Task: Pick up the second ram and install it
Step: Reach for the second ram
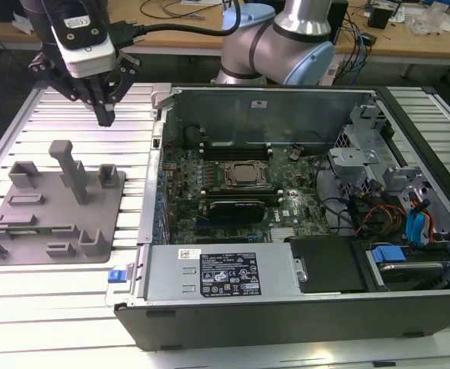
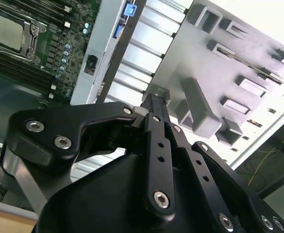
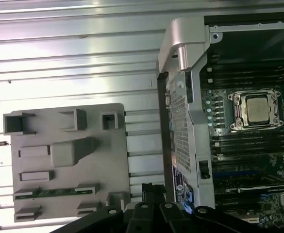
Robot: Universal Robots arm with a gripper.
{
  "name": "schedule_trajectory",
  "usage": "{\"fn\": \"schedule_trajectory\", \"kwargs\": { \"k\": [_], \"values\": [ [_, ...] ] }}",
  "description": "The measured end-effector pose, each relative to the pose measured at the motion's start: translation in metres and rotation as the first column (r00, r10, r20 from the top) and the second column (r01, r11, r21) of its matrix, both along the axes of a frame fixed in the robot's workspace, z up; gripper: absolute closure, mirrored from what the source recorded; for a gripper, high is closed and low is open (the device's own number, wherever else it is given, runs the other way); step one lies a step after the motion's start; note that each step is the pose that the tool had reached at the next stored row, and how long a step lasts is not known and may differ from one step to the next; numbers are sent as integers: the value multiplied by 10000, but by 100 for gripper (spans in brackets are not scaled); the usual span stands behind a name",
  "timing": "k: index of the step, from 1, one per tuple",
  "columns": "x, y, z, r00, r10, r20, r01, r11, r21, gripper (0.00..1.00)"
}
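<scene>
Exterior view takes in the ribbed metal bench (image 1: pixel 55 307), wooden desks (image 1: pixel 409 42) behind and the closed, empty claw (image 1: pixel 105 117) hanging near the grey fixture (image 1: pixel 51 211), whereas first wrist view reveals the second ram (image 3: pixel 54 192) lying in a fixture slot.

Little is legible: the black label (image 1: pixel 226 275) and small white sticker (image 1: pixel 186 254) on the grey metal cover (image 1: pixel 163 283), lower centre of the exterior view, carry unreadable print.
</scene>
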State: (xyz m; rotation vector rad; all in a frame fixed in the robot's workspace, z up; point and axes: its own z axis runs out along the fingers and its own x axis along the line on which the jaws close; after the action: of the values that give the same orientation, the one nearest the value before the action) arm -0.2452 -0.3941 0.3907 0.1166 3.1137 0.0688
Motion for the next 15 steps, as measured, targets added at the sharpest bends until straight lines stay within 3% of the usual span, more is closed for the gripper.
{"fn": "schedule_trajectory", "kwargs": {
  "k": [10,15],
  "values": [
    [-123,0,-52,10000,0,-3,0,10000,-1,92],
    [-221,0,-129,10000,0,-3,0,10000,0,92]
  ]
}}
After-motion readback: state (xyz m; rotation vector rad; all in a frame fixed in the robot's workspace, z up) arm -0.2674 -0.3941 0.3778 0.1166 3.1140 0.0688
